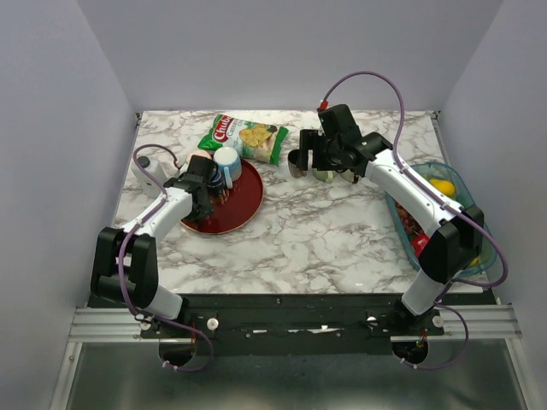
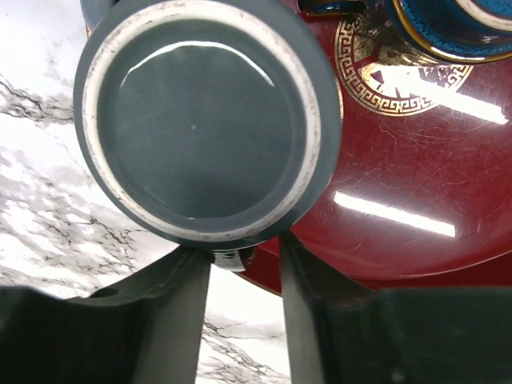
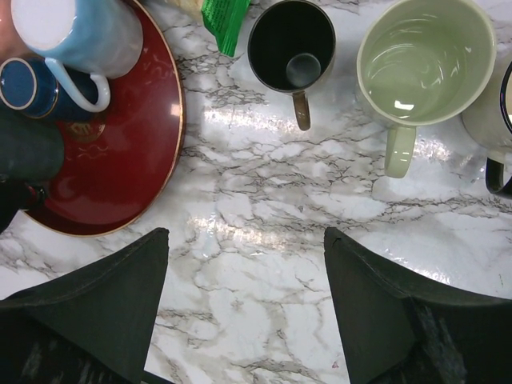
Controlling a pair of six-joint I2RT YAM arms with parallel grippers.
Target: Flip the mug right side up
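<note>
Mug: base up on the red plate edge, upper left of the left wrist frame.
Left gripper: jaws straddle the handle; pinching or not, I cannot tell.
Right gripper: jaws wide apart, empty.
Advice: grip firmly and lift clear before rotating.

Dark mug: mouth and most of handle concealed behind upturned base. White mug: cropped by picture's right edge.
</note>
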